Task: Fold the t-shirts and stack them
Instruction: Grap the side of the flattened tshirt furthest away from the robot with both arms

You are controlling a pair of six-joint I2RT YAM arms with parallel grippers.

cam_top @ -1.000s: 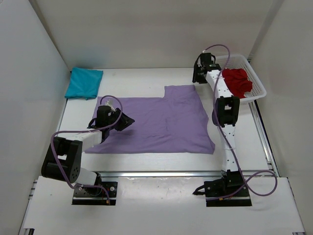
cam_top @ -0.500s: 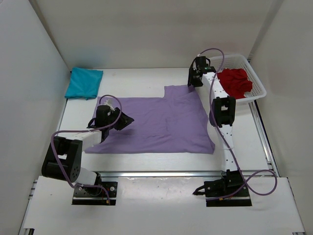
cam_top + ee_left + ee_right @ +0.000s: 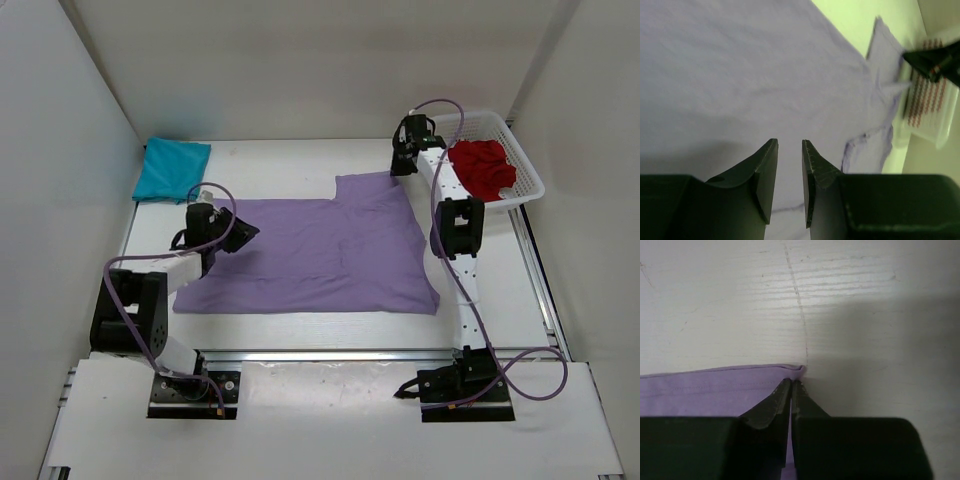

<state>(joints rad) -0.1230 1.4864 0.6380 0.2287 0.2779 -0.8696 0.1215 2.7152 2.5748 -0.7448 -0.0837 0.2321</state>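
Observation:
A lavender t-shirt point(image 3: 320, 250) lies spread flat in the middle of the table. My right gripper point(image 3: 403, 170) is at its far right corner, shut on the hem point(image 3: 705, 390), with the fingertips point(image 3: 791, 382) pinching the edge of the cloth. My left gripper point(image 3: 238, 233) hovers over the shirt's left part; in the left wrist view its jaws point(image 3: 788, 145) stand slightly apart over the smooth lavender cloth point(image 3: 740, 65), with nothing between them. A folded teal t-shirt point(image 3: 172, 168) lies at the back left. A dark red t-shirt point(image 3: 482, 166) sits crumpled in the basket.
A white mesh basket point(image 3: 528, 170) stands at the back right corner, also seen in the left wrist view as the basket point(image 3: 927, 100). White walls enclose the table on three sides. Purple cables loop from both arms.
My right gripper has closed on the far right corner of the lavender shirt. My left gripper has moved left and a little farther back over the shirt's left part.

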